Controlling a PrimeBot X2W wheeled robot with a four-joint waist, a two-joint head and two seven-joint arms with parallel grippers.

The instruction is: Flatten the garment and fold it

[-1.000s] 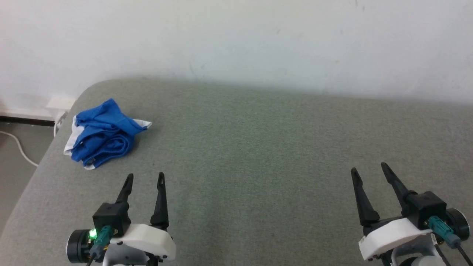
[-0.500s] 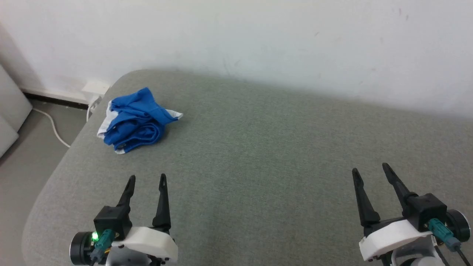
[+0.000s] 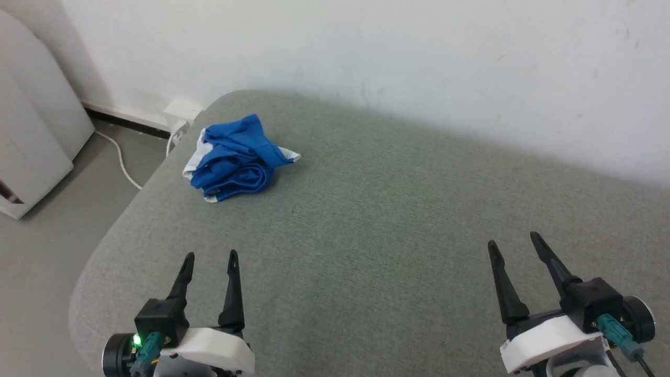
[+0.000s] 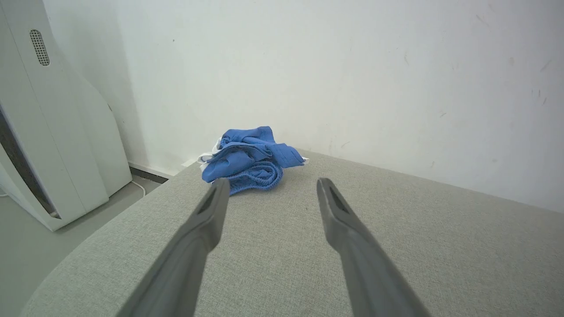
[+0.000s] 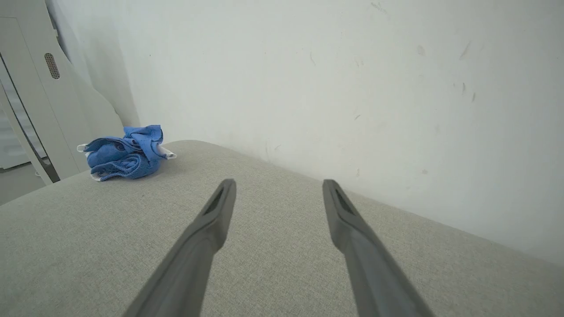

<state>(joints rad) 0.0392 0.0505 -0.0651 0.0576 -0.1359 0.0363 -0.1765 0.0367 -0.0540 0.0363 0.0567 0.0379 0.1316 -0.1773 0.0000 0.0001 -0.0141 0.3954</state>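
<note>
Bright, even diffuse light. Soft shadow band on cushion (image 3: 366,220) along wall (image 3: 366,52). Head view sl. soft; wrist views wide-angle w/ near fingers (image 4: 189,255) blurred.

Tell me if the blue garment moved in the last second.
No. The garment keeps its place at the far-left corner of the cushion; the camera turned.

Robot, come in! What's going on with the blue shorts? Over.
Left pincer open, empty. Right pincer open, empty. Shorts crumpled, untouched, far left corner of cushion. Nothing blocking.
</note>
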